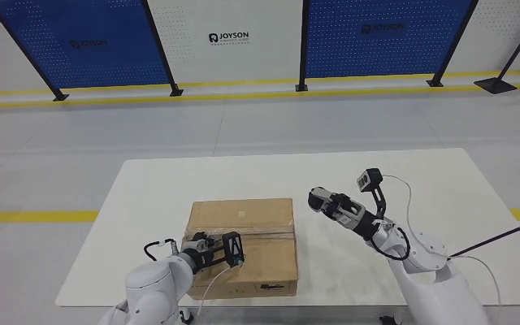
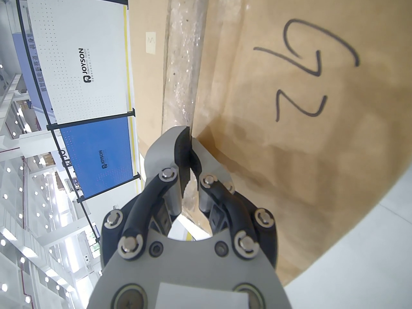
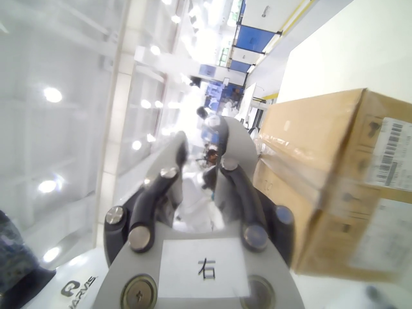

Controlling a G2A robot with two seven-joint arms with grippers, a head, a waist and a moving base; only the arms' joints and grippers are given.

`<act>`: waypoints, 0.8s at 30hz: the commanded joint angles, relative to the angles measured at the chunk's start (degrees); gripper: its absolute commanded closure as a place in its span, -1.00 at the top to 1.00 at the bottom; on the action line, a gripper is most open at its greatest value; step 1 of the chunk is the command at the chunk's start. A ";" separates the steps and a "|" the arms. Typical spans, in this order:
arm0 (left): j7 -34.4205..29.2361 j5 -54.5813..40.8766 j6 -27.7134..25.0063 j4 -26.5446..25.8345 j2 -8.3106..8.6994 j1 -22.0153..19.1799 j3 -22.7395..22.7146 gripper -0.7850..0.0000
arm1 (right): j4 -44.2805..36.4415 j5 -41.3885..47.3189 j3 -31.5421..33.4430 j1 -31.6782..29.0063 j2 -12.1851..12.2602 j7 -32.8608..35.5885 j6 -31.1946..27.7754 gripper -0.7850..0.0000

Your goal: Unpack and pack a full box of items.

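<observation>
Top view: taped box (image 1: 244,215) near desk (image 1: 146,195) front edge

Closed, left of ctr. On box top, left gripper (image 2: 190,138) w/ tips pinched together at tape seam (image 2: 182,49). Just beside box's right side, right gripper (image 3: 202,135) w/ fingers narrowly apart, empty.

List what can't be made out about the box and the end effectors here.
- Contents of the box: every view, closed taped flaps cover them.
- Whether the left end effector pinches the tape: left wrist view, the end effector itself covers the contact.
- The label on the box side: right wrist view, blurred, cut off by the picture's edge.
</observation>
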 commanded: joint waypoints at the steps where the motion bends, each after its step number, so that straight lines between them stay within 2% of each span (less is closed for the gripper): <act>1: 0.04 0.16 -0.12 0.13 -0.02 0.05 0.10 -1.00 | 0.74 -1.62 -2.27 1.59 -0.15 2.00 2.19 -1.00; 6: -0.13 0.62 -0.14 0.49 -0.09 0.28 0.33 -1.00 | 3.99 -5.65 -7.63 6.00 -0.64 6.26 8.02 -1.00; 10: -0.18 0.71 0.00 0.76 -0.15 0.42 0.26 -1.00 | 6.49 -8.87 -10.59 9.50 -1.02 8.08 9.88 -1.00; 24: -0.04 1.00 0.48 1.18 -0.39 0.33 0.24 -1.00 | 12.12 -13.77 -17.58 15.00 -2.44 9.75 9.19 -1.00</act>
